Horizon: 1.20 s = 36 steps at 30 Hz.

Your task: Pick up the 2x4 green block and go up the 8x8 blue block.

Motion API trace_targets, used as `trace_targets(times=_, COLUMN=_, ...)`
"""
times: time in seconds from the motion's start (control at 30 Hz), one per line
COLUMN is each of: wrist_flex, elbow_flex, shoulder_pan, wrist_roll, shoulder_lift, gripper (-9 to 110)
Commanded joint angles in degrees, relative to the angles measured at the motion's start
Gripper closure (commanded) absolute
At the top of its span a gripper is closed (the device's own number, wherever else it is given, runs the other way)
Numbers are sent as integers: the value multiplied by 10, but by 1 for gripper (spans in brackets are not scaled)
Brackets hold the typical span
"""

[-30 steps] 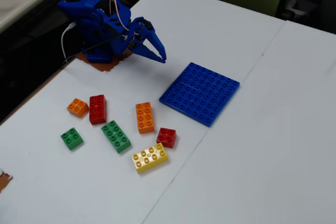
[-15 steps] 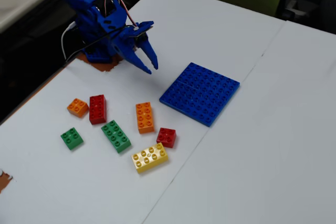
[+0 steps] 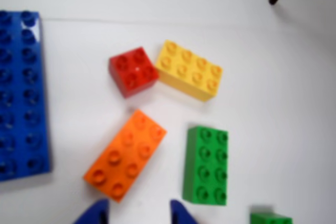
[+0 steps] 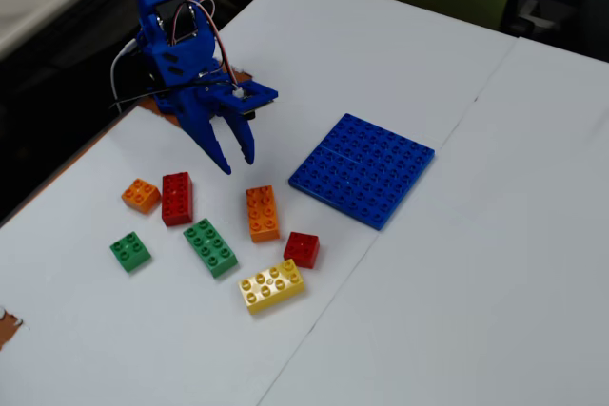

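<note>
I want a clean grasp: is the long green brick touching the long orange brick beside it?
Apart. The wrist view shows bare white table between the 2x4 green block and the orange brick.

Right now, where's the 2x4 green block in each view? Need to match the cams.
Wrist view: the 2x4 green block sits lower centre-right, lying on the table, right of the long orange brick.
Fixed view: the 2x4 green block is left of centre, low, between the small green brick and the orange brick.
Shared landmark: the yellow brick.
</note>
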<state>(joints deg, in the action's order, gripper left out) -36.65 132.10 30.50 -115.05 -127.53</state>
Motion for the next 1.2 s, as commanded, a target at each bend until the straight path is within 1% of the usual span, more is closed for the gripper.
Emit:
trace_targets(times=0.0, wrist_flex=-10, elbow_flex=-98, shoulder_pan=42, wrist_roll=-20, shoulder_lift=77, gripper=85)
trace_targets(times=0.27, wrist_flex=-54, elbow_flex=-260, shoulder_pan=120, wrist_roll=-86, shoulder_lift=245, gripper=83)
trace_targets(times=0.43, wrist_flex=-43, elbow_flex=-301, shoulder_pan=149, wrist_roll=-120, shoulder_lift=319, gripper=82)
trace_targets(times=0.5, wrist_flex=-29, elbow_flex=-308, shoulder_pan=151, wrist_roll=-120, shoulder_lift=345, gripper=82)
trace_targets(times=0.63, wrist_flex=46, elbow_flex=-279, shoulder_pan=152, wrist_roll=-116, shoulder_lift=386, gripper=79)
trace_targets(times=0.7, wrist_flex=59, elbow_flex=-279, shoulder_pan=151, wrist_roll=-108, shoulder_lift=402, gripper=78)
trace_targets(times=0.8, wrist_flex=63, elbow_flex=-290, shoulder_pan=149, wrist_roll=-91, shoulder_lift=416, gripper=78)
trace_targets(times=1.03, wrist_flex=73, elbow_flex=-312, shoulder_pan=145, wrist_roll=-64, shoulder_lift=451, gripper=73)
trace_targets(times=1.17, wrist_flex=77, elbow_flex=-312, shoulder_pan=144, wrist_roll=-51, shoulder_lift=461, gripper=73)
